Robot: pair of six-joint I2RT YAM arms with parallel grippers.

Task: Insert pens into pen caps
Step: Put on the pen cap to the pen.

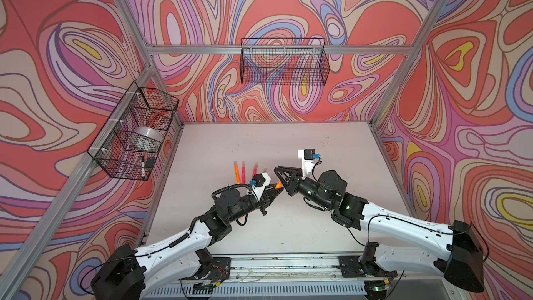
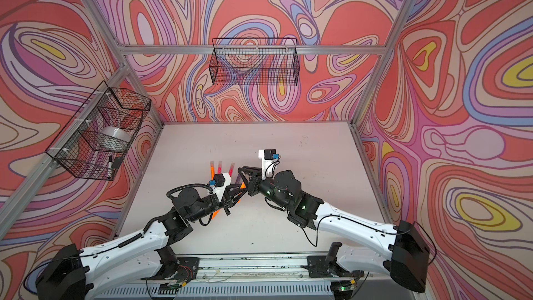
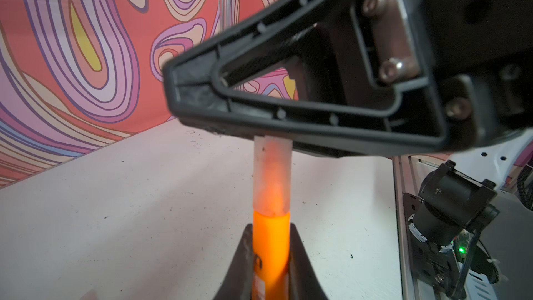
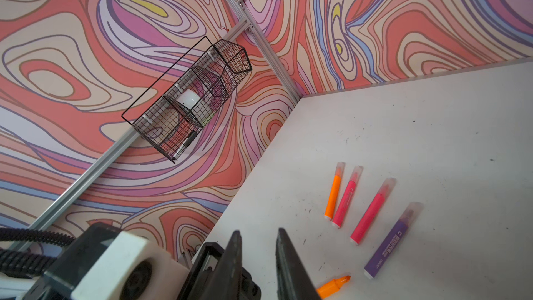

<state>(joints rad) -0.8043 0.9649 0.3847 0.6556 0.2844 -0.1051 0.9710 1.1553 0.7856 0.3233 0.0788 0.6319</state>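
Your left gripper [image 3: 271, 226] is clamped on the orange pen [image 3: 270, 243], whose cap [image 3: 272, 177] points toward 2 o'clock in both top views into the right gripper [image 3: 178, 93] (whether those jaws pinch it is unclear), so press straight along the pen's axis until the cap seats fully.

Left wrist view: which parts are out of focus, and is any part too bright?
In the left wrist view the right tool, near the lens, is blurred; the orange pen glows almost overexposed; the pen cap and the table look sharper.
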